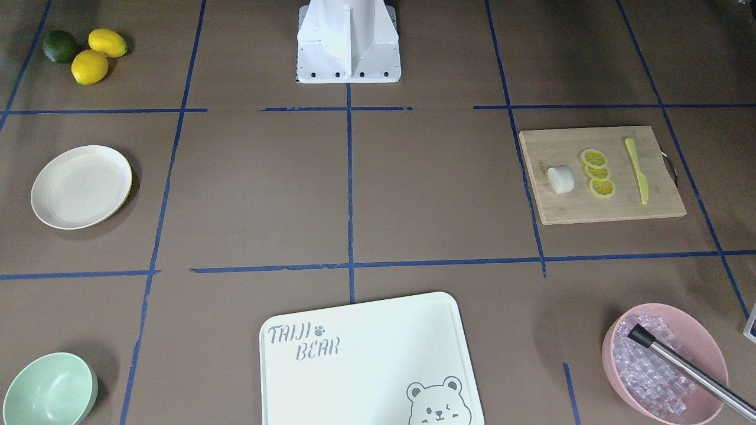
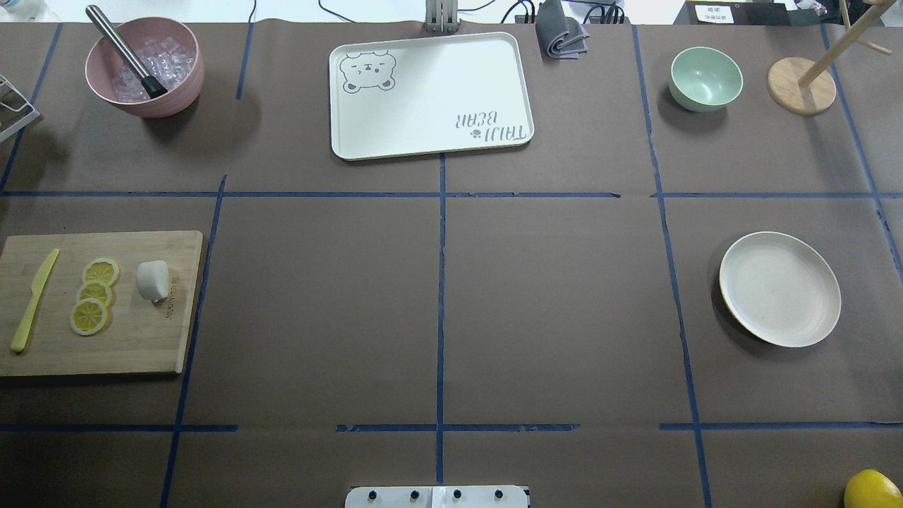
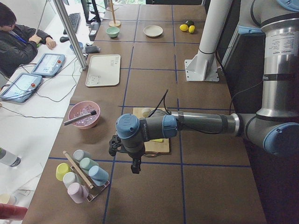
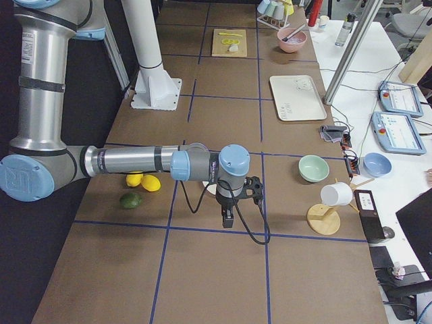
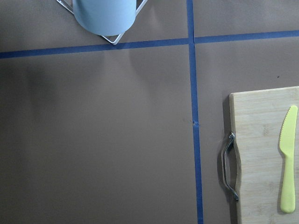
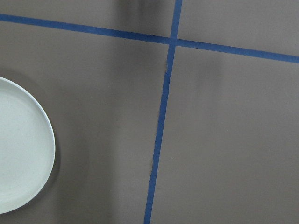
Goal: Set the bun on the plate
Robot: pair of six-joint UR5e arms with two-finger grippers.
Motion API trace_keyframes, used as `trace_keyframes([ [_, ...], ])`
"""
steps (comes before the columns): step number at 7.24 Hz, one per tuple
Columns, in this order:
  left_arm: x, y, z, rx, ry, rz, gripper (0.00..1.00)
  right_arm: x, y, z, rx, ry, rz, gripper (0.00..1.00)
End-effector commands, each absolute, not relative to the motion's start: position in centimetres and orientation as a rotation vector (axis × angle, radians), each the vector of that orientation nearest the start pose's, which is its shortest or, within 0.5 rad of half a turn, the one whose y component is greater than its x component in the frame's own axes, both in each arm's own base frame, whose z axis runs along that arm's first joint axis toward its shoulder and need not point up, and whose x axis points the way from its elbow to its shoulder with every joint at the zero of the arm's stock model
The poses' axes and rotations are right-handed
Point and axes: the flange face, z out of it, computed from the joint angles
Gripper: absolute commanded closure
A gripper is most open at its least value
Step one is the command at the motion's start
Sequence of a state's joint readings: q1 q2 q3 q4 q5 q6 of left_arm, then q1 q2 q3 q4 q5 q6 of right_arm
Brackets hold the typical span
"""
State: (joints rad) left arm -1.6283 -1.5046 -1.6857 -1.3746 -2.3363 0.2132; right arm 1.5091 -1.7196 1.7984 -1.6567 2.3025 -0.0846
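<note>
The bun (image 2: 153,280) is a small white lump lying on a wooden cutting board (image 2: 141,339) at the table's left side, and it also shows in the front view (image 1: 560,179). The round cream plate (image 2: 779,288) sits bare at the table's right side, with its rim in the right wrist view (image 6: 28,140). My left gripper (image 3: 135,167) hangs above the table beyond the board's outer end, away from the bun. My right gripper (image 4: 228,219) hangs just past the plate's spot. Neither shows in the overhead or front views, so I cannot tell whether they are open or shut.
Three lemon slices (image 2: 94,295) and a yellow knife (image 2: 33,300) share the board. A pink bowl of ice (image 2: 144,67), a bear-printed board (image 2: 430,95) and a green bowl (image 2: 705,77) line the far edge. Lemons (image 1: 97,56) lie near the robot's right; a cup rack (image 3: 81,175) stands by its left.
</note>
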Motion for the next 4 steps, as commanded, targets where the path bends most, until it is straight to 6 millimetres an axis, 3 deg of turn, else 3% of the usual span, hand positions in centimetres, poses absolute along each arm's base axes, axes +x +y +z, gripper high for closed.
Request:
trace_keyframes([
  [1, -9.0, -44.3, 65.6, -0.042, 0.774, 0.092, 0.0, 4.0, -43.0, 63.1, -0.006, -0.732, -0.136, 0.0],
  [3, -8.9, -44.2, 65.7, -0.045, 0.779, 0.089, 0.0, 3.5, -43.2, 62.8, 0.011, -0.748, -0.15, 0.0],
  [4, -8.9, -44.2, 65.7, -0.045, 0.779, 0.089, 0.0, 2.1, -43.5, 62.8, 0.038, -0.839, -0.179, 0.0],
])
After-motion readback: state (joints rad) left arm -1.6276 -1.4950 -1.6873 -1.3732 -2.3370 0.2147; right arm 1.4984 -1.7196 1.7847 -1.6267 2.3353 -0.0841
